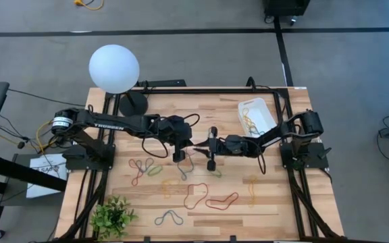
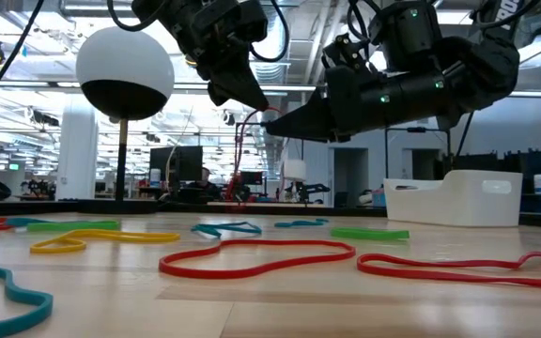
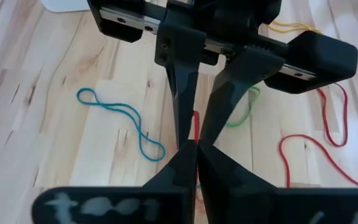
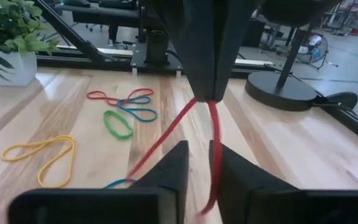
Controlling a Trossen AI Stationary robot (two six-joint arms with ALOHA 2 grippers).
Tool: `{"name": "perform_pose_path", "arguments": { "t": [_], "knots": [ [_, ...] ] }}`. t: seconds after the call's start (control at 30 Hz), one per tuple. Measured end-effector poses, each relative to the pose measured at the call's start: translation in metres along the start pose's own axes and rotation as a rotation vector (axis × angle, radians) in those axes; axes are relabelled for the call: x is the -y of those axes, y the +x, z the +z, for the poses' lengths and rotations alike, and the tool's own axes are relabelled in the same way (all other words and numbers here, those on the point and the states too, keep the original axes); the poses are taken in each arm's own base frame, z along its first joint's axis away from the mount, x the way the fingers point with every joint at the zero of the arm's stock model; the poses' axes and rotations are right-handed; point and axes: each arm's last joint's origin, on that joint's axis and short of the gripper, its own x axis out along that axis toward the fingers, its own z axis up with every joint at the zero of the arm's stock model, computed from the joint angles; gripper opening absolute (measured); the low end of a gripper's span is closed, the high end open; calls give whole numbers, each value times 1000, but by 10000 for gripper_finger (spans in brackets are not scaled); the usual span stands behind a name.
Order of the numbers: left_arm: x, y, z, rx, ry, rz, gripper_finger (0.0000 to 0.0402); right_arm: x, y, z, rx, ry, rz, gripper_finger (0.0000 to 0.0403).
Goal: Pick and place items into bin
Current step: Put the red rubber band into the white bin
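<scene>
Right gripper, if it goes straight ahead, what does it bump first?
Probably the thin red rubber-band loop hanging right in front of the right gripper. Just behind it is the left gripper, pinched shut on that loop. Depth is hard to judge here.

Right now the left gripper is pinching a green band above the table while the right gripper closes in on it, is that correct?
Not quite: the band is red, not green, as the right wrist view shows. The left gripper pinches it above the table while the right gripper closes in on it.
</scene>
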Motion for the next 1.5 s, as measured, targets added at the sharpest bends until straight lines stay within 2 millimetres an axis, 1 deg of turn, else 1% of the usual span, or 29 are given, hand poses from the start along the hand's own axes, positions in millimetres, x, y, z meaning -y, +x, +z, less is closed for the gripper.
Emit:
{"name": "perform_pose_path", "arguments": {
  "t": [0.17, 0.47, 0.57, 0.77, 0.9, 0.97, 1.0, 1.13, 1.27, 1.4, 1.5],
  "knots": [
    [0, 0, 0, -2, 0, 1, 0, 0, 0, 0, 0, -5, 0, 6],
    [0, -1, -7, -69, 3, 31, 5, 0, 0, 0, 0, -25, -1, 3],
    [1, -1, -9, -81, 11, 107, 22, 0, 0, 0, -1, -26, -1, 1],
    [0, -1, -8, -68, 31, 252, 73, 0, 0, 0, -2, -25, -10, 1],
    [-2, -2, -8, -56, 0, 339, 95, 2, -1, 0, -17, -32, -133, 1],
    [-3, -2, -8, -50, -16, 373, 98, 2, -6, 7, -21, -46, -209, 1],
    [-3, -2, -8, -48, -17, 384, 97, 3, -7, 14, -12, -53, -239, 1],
    [-4, -3, -8, -45, -12, 412, 92, 5, -25, 46, -11, -90, -377, 0],
    [-5, -3, -9, -53, -9, 435, 84, 15, -52, 75, -21, -82, -510, 0],
    [-5, -3, -11, -74, -5, 439, 80, 30, -84, 93, -99, -90, -582, 0],
    [-5, -3, -11, -80, -4, 439, 76, 43, -109, 94, -178, -16, -632, 0]
  ]
}}
